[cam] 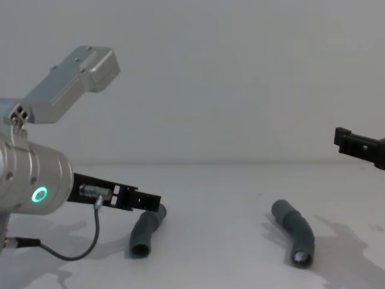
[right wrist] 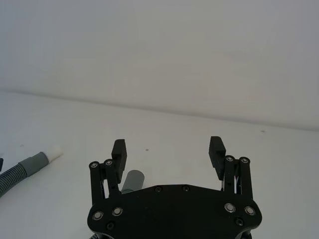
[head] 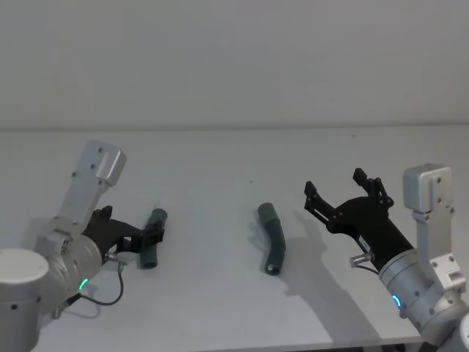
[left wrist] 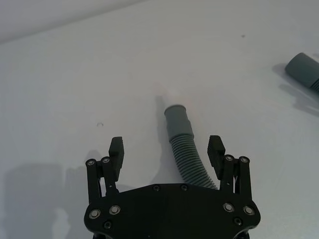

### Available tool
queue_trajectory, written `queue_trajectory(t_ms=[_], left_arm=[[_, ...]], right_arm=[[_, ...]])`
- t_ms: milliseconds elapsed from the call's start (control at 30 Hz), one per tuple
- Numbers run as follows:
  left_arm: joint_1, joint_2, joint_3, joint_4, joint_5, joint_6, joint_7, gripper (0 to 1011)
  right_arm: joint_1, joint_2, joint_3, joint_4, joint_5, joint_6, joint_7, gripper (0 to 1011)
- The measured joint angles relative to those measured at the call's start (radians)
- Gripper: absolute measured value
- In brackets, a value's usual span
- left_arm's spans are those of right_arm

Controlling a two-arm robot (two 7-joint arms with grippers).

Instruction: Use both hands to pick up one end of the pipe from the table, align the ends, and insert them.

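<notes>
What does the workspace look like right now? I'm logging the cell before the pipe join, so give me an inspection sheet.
Surface: white table, matte and flat.
Job's things: white-tipped pipe piece lies on the left; socket pipe piece lies apart from it near the middle; the two are not joined.
Clutter: nothing seen.
Grippers: left gripper open, low, one finger on each side of the white-tipped piece; right gripper open, raised, to the right of the socket piece.
Cables: black cable loops below the left arm.
Surroundings: plain pale wall behind the table.
</notes>
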Motion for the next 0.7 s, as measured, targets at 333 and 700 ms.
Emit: queue_trajectory(t_ms=[333, 700], left_arm=[[-0.028, -0.032, 0.004, 0.039, 0.009, 0.032, 0.015, 1002], [-0.065, -0.048, 0.024, 0.089, 0.027, 0.031, 0.003, 1001]], right_arm=[[0.0, 0.0, 0.0, 0.0, 0.0, 0.0, 0.0, 1002], [0.0, 0.0, 0.0, 0.0, 0.0, 0.0, 0.0, 1002]])
